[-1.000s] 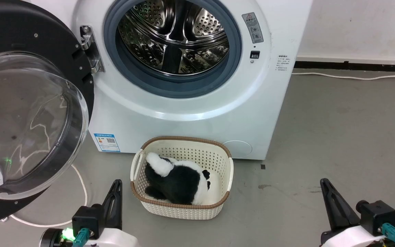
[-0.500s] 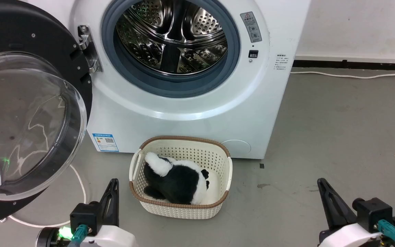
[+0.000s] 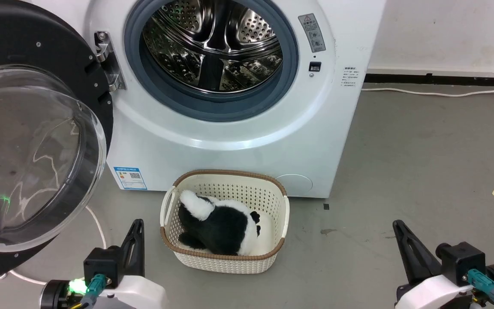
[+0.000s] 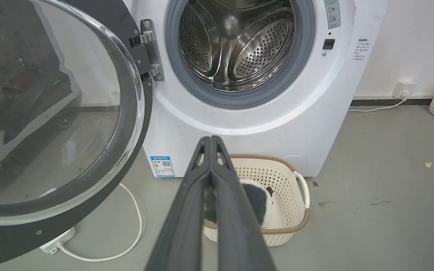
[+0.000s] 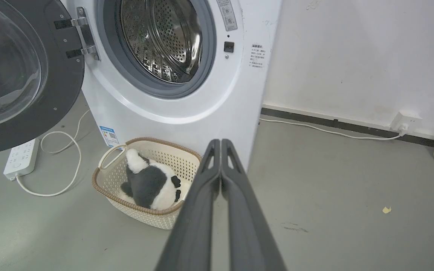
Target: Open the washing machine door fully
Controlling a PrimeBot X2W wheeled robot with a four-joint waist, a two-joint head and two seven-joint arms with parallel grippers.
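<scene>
Task looked pretty much done tbh: the door [image 3: 32, 146] was swung right out to the left of the washing machine [image 3: 230, 146], hung on its hinge [image 3: 103, 60], and the drum [image 3: 212, 47] was left fully exposed. Whether any more swing was left in that hinge couldn't be told, so maybe one last nudge was needed, maybe nothing. The door wasn't touched by either arm. The left gripper [image 4: 210, 140] was held low in front of the washing machine, aimed at its lower front, fingers pressed together with nothing between them. The right gripper [image 5: 220, 142] was parked low off the washing machine's front right corner, fingers likewise closed flat on each other, empty. A basket [image 3: 225, 262] with a plush panda [image 3: 217, 227] was sat just in front of the washing machine
</scene>
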